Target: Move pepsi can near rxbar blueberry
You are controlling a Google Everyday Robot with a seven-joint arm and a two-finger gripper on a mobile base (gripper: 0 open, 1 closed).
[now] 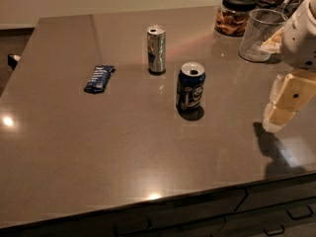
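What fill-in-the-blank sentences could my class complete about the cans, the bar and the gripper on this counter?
1. The pepsi can stands ___ on the counter.
2. In the camera view, the rxbar blueberry lies to the ___ of the pepsi can.
3. The slim can behind the pepsi can is mostly ___ in colour.
4. The gripper hangs at the ___ edge of the view, touching neither can.

Missing words: upright; left; silver; right.
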